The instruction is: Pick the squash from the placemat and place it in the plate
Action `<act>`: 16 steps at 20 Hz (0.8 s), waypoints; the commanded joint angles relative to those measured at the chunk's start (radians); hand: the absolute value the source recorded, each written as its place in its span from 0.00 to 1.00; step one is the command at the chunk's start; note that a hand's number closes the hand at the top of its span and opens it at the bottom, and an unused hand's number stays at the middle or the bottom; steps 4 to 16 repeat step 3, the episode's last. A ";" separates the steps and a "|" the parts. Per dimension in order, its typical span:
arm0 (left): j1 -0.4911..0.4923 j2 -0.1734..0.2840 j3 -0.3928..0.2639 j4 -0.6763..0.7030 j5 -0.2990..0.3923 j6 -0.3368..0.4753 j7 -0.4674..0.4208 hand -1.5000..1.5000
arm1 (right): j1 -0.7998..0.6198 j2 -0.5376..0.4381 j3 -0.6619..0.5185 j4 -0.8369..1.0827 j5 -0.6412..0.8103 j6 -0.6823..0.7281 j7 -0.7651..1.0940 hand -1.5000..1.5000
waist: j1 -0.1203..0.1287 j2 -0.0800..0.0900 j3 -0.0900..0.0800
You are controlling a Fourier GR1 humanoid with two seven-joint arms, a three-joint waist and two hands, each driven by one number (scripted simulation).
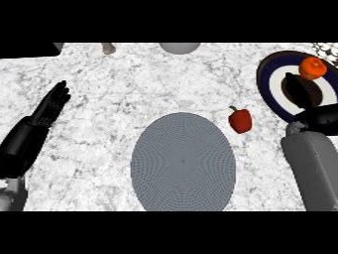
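Head view: the marble counter (128, 79) fills the frame, white with grey veining. The largest item on it is the grey oval placemat (183, 162), lying at centre toward the near edge; nothing rests on its surface. Next in size is the plate (274, 84), dark blue with a white ring, at the right toward the far side.

The right forearm (319, 171) rises from the lower right, and the right hand (307, 92) reaches over the plate. Its dark fingers lie across the plate's centre; whether they are straight or curled cannot be told. The squash (313, 68), orange, sits on the far part of the plate, just beyond the fingertips; contact between hand and squash cannot be confirmed.

The left hand (53, 105) shows at the left, fingers straight and pointing away, resting above the counter and holding nothing.

A red bell pepper (240, 120) lies on the counter between placemat and plate, touching neither. At the far edge, a grey rounded object (179, 47) and a small tan item (108, 48) are partly cut off and cannot be identified.
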 commanded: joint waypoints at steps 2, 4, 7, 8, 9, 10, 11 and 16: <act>0.006 -0.017 -0.018 -0.035 0.000 -0.005 0.031 0.50 | 0.212 0.146 -0.054 -0.290 0.107 0.060 -0.053 0.00 | 0.021 0.007 0.000; -0.002 0.009 0.008 -0.035 0.010 -0.023 0.024 0.50 | 0.255 0.173 -0.050 -0.356 0.136 0.065 -0.072 0.00 | 0.029 0.010 0.001; -0.002 0.009 0.008 -0.035 0.010 -0.023 0.024 0.50 | 0.255 0.173 -0.050 -0.356 0.136 0.065 -0.072 0.00 | 0.029 0.010 0.001; -0.002 0.009 0.008 -0.035 0.010 -0.023 0.024 0.50 | 0.255 0.173 -0.050 -0.356 0.136 0.065 -0.072 0.00 | 0.029 0.010 0.001; -0.002 0.009 0.008 -0.035 0.010 -0.023 0.024 0.50 | 0.255 0.173 -0.050 -0.356 0.136 0.065 -0.072 0.00 | 0.029 0.010 0.001; -0.002 0.009 0.008 -0.035 0.010 -0.023 0.024 0.50 | 0.255 0.173 -0.050 -0.356 0.136 0.065 -0.072 0.00 | 0.029 0.010 0.001; -0.002 0.009 0.008 -0.035 0.010 -0.023 0.024 0.50 | 0.255 0.173 -0.050 -0.356 0.136 0.065 -0.072 0.00 | 0.029 0.010 0.001; -0.002 0.009 0.008 -0.035 0.010 -0.023 0.024 0.50 | 0.255 0.173 -0.050 -0.356 0.136 0.065 -0.072 0.00 | 0.029 0.010 0.001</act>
